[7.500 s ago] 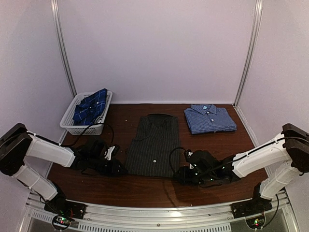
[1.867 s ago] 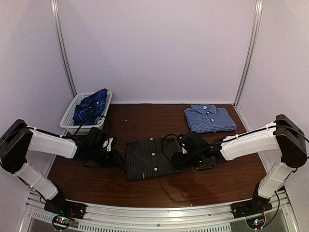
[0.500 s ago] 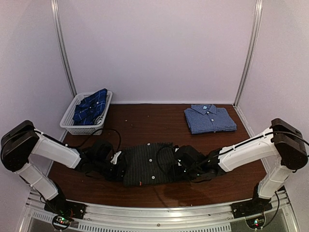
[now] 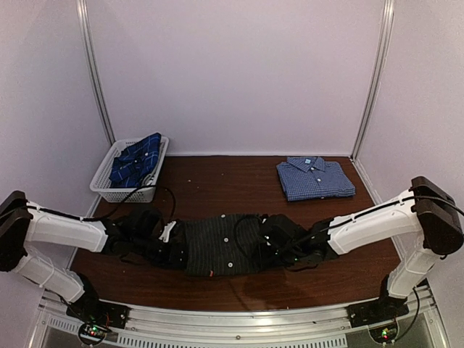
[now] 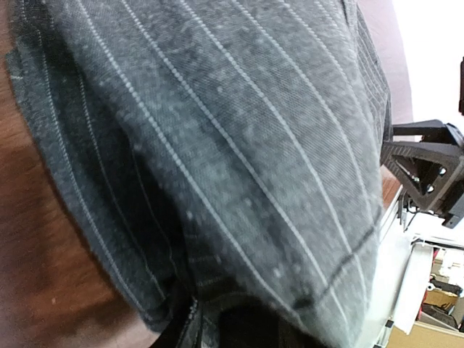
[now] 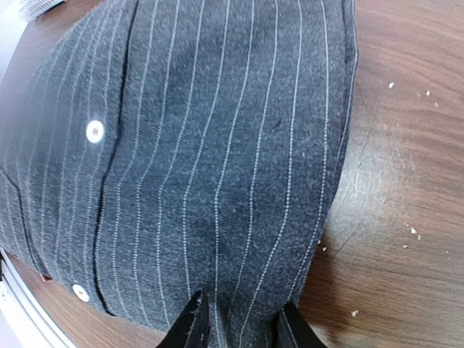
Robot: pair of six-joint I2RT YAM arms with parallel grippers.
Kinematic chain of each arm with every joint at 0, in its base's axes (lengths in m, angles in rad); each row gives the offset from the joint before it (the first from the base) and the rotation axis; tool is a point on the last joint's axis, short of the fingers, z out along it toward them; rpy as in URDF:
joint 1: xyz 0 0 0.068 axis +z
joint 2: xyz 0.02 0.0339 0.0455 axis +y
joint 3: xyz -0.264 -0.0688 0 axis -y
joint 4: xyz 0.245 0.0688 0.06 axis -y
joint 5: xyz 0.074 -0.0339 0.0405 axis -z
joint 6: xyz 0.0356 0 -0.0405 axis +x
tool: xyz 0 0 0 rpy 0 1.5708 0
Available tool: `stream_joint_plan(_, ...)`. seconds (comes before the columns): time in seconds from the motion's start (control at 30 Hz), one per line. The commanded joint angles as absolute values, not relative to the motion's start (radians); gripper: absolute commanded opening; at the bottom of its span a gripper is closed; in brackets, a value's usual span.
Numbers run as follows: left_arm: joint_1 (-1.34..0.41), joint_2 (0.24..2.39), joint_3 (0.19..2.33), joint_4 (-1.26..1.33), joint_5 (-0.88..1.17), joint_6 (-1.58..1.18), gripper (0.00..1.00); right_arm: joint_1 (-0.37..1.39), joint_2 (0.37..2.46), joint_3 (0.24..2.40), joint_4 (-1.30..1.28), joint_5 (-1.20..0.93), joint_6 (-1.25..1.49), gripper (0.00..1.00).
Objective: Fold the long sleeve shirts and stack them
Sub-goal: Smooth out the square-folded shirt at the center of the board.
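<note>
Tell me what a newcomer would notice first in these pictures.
A charcoal-black pinstriped cloth shirt lies folded at the near centre of the dark wooden table, the left gripper and right gripper at its two ends. A folded blue-and-white check shirt sits far right, and a navy plaid shirt is heaped in the white plastic mesh basket far left.

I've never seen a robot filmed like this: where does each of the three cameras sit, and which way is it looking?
Top external: high behind the arm bases, looking down and forward over the table; left arm and right arm both show.
Left wrist: on the left arm, close against the pinstriped shirt; own jaws not discernible.
Right wrist: on the right arm, facing along the shirt; own jaws pinch its edge.
Shared: all views show that shirt.
</note>
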State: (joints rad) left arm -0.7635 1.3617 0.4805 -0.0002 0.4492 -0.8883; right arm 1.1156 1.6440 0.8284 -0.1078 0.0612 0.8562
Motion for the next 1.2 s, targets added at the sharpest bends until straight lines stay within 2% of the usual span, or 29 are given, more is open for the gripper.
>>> stream_joint_plan(0.0,-0.769,1.316,0.458,-0.057,0.438,-0.872,0.38,1.125,1.598,0.885,-0.166,0.117,0.837,0.31)
stream_joint_plan(0.33,-0.767,1.180,0.456,-0.158,0.409,-0.870,0.22,1.131,1.582,0.933,-0.233,0.145,0.818,0.33)
stream_joint_plan(0.53,-0.740,1.143,0.485,-0.197,0.378,-0.873,0.21,1.135,1.559,0.908,-0.283,0.165,0.830,0.38)
stream_joint_plan(0.83,-0.646,1.246,0.566,-0.081,0.425,-0.855,0.35,1.175,1.533,1.005,-0.426,0.272,0.823,0.46)
stream_joint_plan(0.97,-0.603,1.341,0.586,-0.017,0.437,-0.853,0.42,1.180,1.548,1.018,-0.377,0.251,0.806,0.48)
stream_joint_plan(1.17,-0.578,1.442,0.614,0.055,0.452,-0.854,0.43,1.174,1.585,0.995,-0.263,0.220,0.791,0.45)
